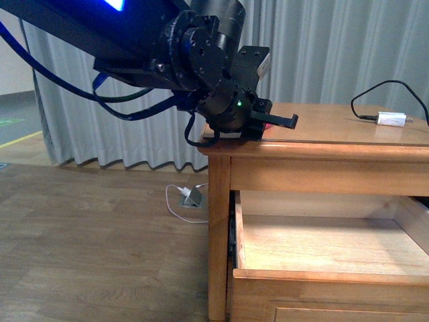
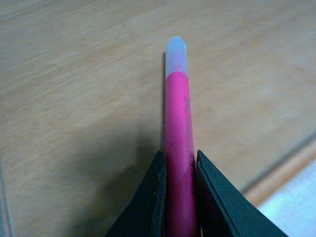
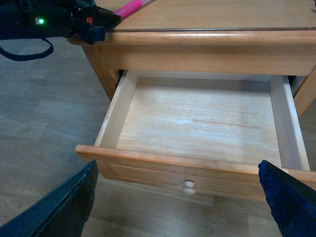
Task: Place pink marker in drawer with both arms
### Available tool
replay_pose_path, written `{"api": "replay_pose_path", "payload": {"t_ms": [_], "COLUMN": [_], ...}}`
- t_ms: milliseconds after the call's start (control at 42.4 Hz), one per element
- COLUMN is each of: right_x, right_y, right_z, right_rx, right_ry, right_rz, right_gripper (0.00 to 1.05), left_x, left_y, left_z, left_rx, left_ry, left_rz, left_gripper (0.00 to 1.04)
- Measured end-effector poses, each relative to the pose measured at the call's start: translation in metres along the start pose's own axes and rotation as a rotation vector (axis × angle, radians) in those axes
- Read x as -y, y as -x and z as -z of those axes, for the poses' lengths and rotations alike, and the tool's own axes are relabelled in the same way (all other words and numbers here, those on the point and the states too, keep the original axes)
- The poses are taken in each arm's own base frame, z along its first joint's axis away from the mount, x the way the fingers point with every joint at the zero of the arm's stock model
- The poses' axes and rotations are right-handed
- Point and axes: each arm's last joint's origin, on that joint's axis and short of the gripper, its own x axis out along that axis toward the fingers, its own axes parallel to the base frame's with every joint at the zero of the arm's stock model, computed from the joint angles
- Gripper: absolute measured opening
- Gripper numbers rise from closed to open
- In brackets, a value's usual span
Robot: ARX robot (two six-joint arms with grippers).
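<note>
The pink marker (image 2: 177, 128) has its white cap pointing away from the wrist, and my left gripper (image 2: 178, 155) is shut on its pink body, just above the tabletop. In the right wrist view the pink marker (image 3: 129, 8) sticks out of the left gripper (image 3: 98, 22) over the table's left corner. Below the tabletop the drawer (image 3: 173, 163) stands pulled out, its pale inside bare and its round knob (image 3: 188, 187) facing me. My right gripper (image 3: 176, 168) hangs open in front of the drawer, nothing between its fingers (image 3: 59, 207). The front view shows the left gripper (image 1: 278, 123) at the table's edge above the drawer (image 1: 322, 275).
A small white box with a black cable (image 1: 391, 119) lies at the back right of the tabletop (image 1: 322, 124). A grey plug block with a white cord (image 1: 191, 196) sits on the wooden floor left of the table. Grey curtains hang behind.
</note>
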Motion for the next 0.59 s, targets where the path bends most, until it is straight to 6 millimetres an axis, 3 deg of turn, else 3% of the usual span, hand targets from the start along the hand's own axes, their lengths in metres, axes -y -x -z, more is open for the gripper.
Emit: {"api": "replay_pose_path", "payload": {"t_ms": [330,425,590], "right_x": [0.0,0.0,0.0], "right_y": [0.0,0.0,0.0], "right_z": [0.0,0.0,0.0], "right_rx": [0.0,0.0,0.0], "right_ry": [0.0,0.0,0.0], "right_rz": [0.0,0.0,0.0], "right_gripper": [0.96,0.96,0.96], "left_x": [0.007,0.01,0.018], "left_y": [0.066,0.065,0.046], "left_z": [0.012,0.028,0.058], "left_rx": [0.13,0.093,0.017], "left_ry": [-0.165,-0.194,-0.19], "left_rz": [0.253,0.26,0.294], "left_gripper": [0.15,0.15,0.15]}}
